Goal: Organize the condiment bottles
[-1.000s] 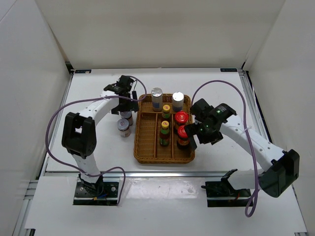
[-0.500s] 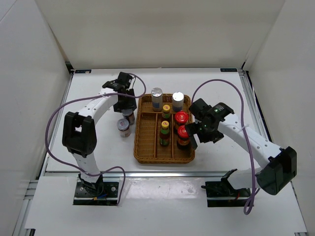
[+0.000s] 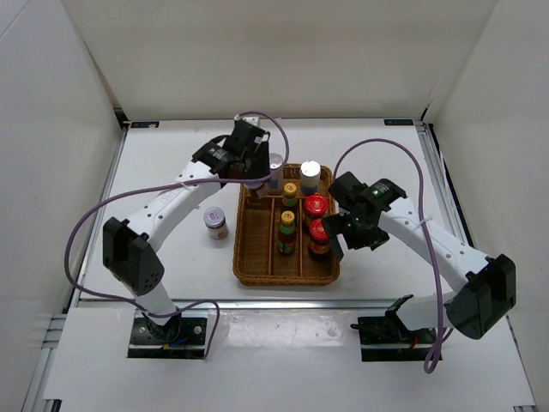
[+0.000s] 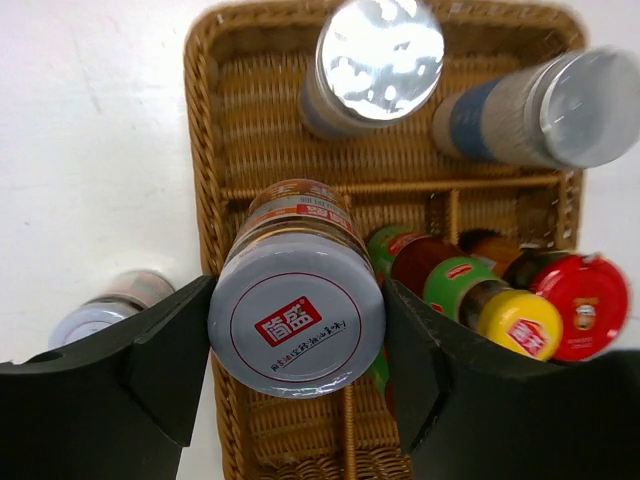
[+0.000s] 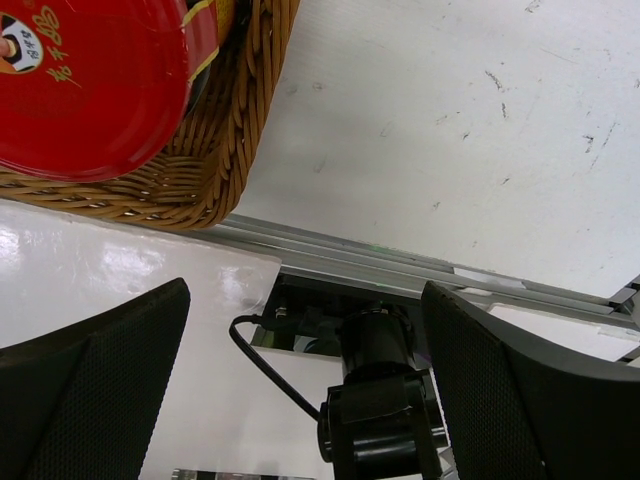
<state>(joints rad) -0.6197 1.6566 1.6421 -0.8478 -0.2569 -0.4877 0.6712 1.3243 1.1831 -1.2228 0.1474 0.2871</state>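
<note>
My left gripper [image 4: 297, 335] is shut on a grey-lidded jar [image 4: 297, 315] and holds it over the left compartment of the wicker tray [image 4: 215, 120]. In the top view this gripper [image 3: 256, 170] hangs above the tray's back left corner [image 3: 246, 257]. A second grey-lidded jar [image 3: 214, 221] stands on the table left of the tray, also seen from the left wrist [image 4: 100, 312]. Inside the tray stand two silver-capped cylinders [image 3: 310, 174] [image 4: 378, 55], two red-capped bottles [image 3: 316, 204] [image 3: 319, 230] and two green yellow-capped bottles [image 3: 290, 190] [image 3: 286, 221]. My right gripper [image 3: 336, 243] is open and empty beside the tray's right edge.
The right wrist view shows a red cap [image 5: 90, 80], the tray's near right corner [image 5: 230, 130], the table's metal front rail [image 5: 400, 270] and the arm's base motor [image 5: 385, 410]. White walls enclose the table on three sides.
My left gripper closed on one of the two jars left of the tray, lifted it and carried it right, over the tray's back left. The right arm barely moved.
</note>
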